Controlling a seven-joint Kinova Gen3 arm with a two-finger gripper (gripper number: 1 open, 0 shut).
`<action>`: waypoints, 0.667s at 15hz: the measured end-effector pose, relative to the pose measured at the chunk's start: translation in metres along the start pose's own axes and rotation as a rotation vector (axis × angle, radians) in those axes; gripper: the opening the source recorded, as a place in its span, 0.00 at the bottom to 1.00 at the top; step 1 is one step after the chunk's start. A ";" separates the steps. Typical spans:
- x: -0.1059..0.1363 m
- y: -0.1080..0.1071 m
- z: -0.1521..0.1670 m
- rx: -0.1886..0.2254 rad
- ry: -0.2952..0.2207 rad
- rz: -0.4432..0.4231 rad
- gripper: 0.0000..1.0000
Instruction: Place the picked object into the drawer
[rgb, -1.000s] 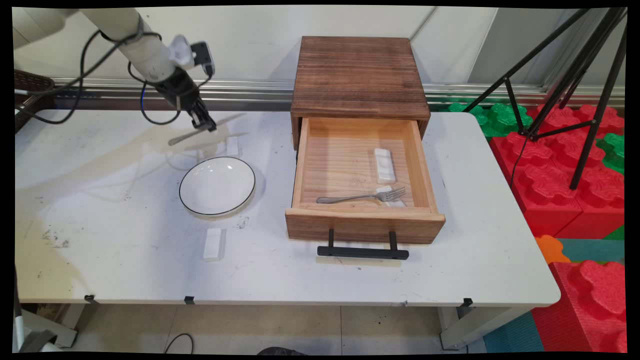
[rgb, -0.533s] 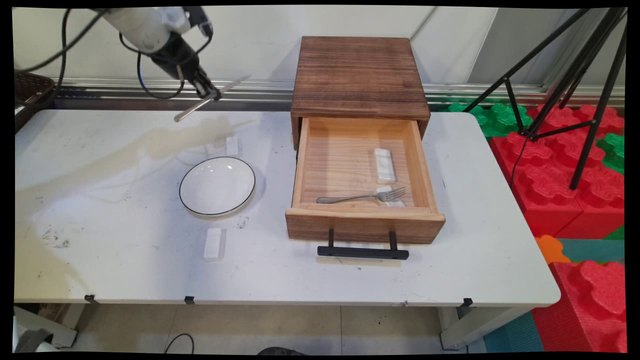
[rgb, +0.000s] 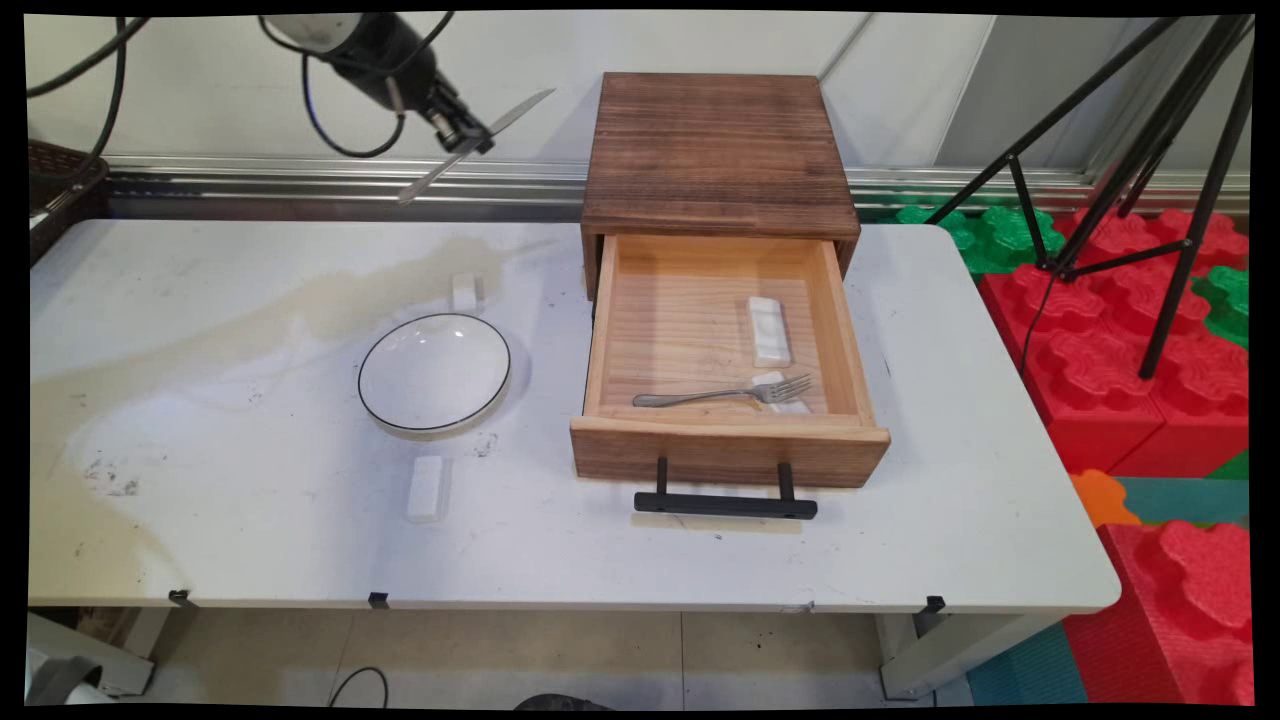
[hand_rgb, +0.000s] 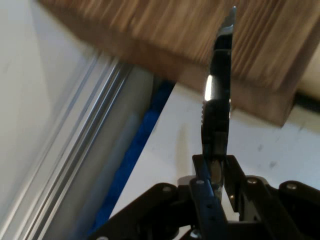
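My gripper (rgb: 470, 138) hangs high over the table's back left, shut on a metal knife (rgb: 520, 107) held near its middle. The knife slants, blade tip up and right toward the wooden drawer box (rgb: 718, 150), handle end down and left. In the hand view the knife (hand_rgb: 218, 95) stands upright between the fingers (hand_rgb: 206, 200), its tip against the box's dark top (hand_rgb: 260, 45). The open drawer (rgb: 728, 450) holds a fork (rgb: 720, 394) and two white rests (rgb: 768, 330). A white plate (rgb: 435, 373) lies below the gripper.
A white rest (rgb: 464, 291) lies behind the plate and another (rgb: 425, 488) in front of it. A black handle (rgb: 725, 503) sticks out from the drawer front. A tripod (rgb: 1150, 150) and red and green foam blocks (rgb: 1150, 340) stand right of the table.
The gripper has risen from just above the table and moved right toward the drawer box, carrying the knife with it. The knife now tilts more steeply.
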 end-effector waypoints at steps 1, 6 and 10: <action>0.008 0.007 -0.004 -0.005 0.018 0.009 0.00; 0.040 0.037 -0.014 -0.041 0.081 0.047 0.00; 0.067 0.063 -0.017 -0.079 0.119 0.074 0.00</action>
